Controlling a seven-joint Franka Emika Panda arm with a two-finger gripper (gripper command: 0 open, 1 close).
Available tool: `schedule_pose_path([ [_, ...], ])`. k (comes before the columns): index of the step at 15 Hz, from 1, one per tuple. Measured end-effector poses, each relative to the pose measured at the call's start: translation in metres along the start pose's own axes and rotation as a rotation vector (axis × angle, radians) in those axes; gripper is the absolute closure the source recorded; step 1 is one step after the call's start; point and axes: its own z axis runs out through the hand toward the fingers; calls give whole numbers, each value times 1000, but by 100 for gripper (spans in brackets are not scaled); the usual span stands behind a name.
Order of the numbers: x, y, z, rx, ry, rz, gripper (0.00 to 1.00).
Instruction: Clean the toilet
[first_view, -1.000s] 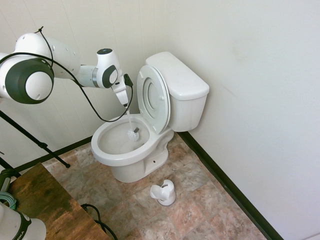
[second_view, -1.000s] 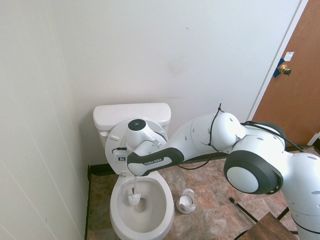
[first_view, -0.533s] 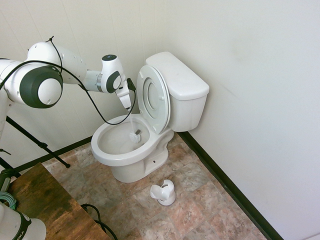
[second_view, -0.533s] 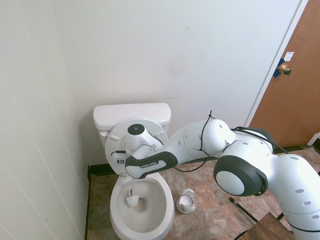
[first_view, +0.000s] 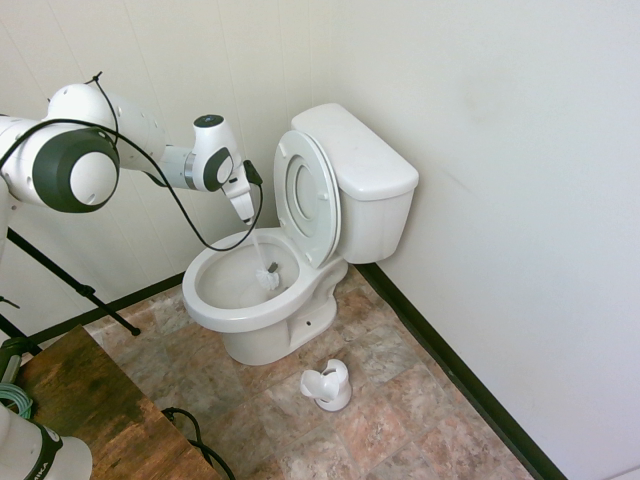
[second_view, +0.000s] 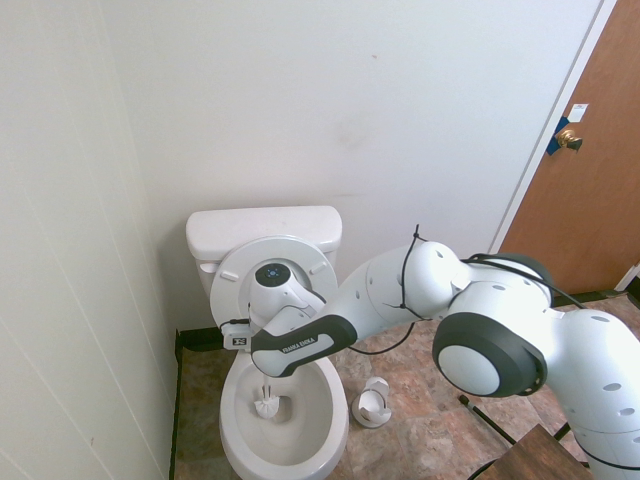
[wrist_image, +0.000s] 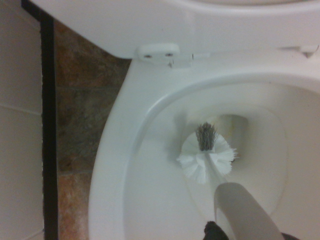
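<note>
toilet (first_view: 262, 300) bowl directly below pincer (first_view: 247, 213); brush (first_view: 266, 274) inside

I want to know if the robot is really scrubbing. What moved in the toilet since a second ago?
The claw sank lower toward the toilet and carried the brush deeper into the bowl, toward the side wall. It was shut on the brush handle before and still is. The seat and lid stayed up, and the brush holder stayed on the floor.
</note>
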Motion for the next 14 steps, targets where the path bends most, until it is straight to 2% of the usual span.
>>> schedule_pose_path([
  [4, -7, 47, -14, 25, -34, -25, 100],
  [8, 6, 110, -11, 11, -68, -24, 100],
  [11, 32, 140, -11, 29, -89, 16, 100],
  [14, 83, 155, -23, 51, -118, 83, 100],
])
